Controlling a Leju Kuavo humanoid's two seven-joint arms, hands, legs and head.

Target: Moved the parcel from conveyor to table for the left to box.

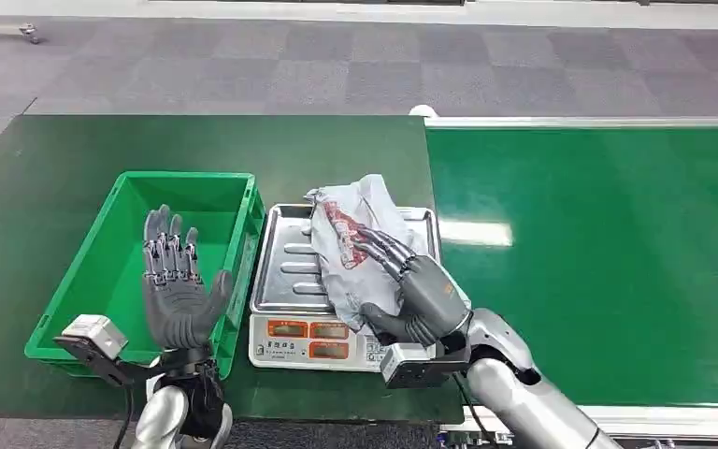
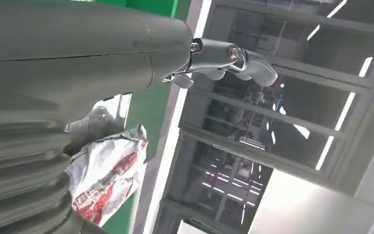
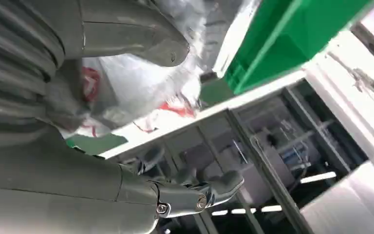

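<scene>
While the right hand (image 1: pixel 418 295) has its fingers laid over the parcel (image 1: pixel 351 245) on the scale tray (image 1: pixel 285 267), let go flat and back off clean, no dragging the bag. Left hand (image 1: pixel 178 292) hovers spread and empty over the green bin (image 1: pixel 93 281), ready for pickup.

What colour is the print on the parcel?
Red print on a grey-white parcel, clearest in the head view.

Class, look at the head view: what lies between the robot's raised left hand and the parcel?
The green bin's right wall and the scale's bare steel tray lie between the left hand and the parcel, in the head view.
</scene>
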